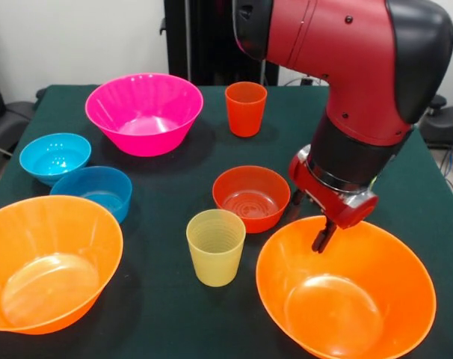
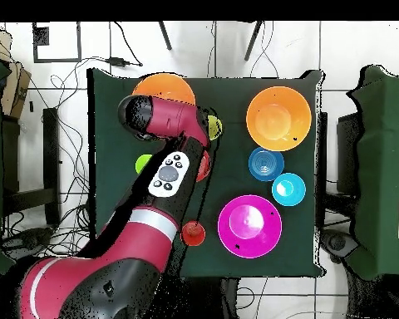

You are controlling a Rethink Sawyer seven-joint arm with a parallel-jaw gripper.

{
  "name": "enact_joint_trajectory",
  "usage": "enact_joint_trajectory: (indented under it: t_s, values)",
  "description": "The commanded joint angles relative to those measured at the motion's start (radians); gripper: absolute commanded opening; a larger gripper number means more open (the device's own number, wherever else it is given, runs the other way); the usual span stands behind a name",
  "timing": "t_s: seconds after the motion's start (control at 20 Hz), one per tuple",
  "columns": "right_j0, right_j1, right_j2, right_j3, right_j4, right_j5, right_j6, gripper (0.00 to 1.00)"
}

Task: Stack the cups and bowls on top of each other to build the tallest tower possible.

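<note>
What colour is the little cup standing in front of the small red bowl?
Pale yellow, with fine ribs. The yellow cup shows best in the front view.

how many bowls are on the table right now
6 translucent plastic bowls in the front view: large magenta bowl back left, light blue bowl, darker blue bowl, left orange bowl, small red-orange bowl centre, right orange bowl.
</note>
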Motion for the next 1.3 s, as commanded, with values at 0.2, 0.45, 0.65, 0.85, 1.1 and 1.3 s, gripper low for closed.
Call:
enact_joint_trajectory:
  t_s: [0.2,0.45,0.65,0.85,1.1,1.3]
  values:
    - [0.039,-0.001,0.06,0.033,0.021,-0.076,0.233,0.0]
    - [0.034,-0.005,0.066,0.035,0.015,-0.076,0.205,0.0]
    - [0.035,0.0,0.06,0.025,0.017,-0.058,0.212,0.0]
    - [0.036,0.002,0.065,0.026,0.032,-0.045,0.231,0.0]
    - [0.052,0.002,0.089,0.048,0.073,-0.054,0.264,0.0]
    - [0.07,-0.002,0.121,0.065,0.106,-0.067,0.265,0.0]
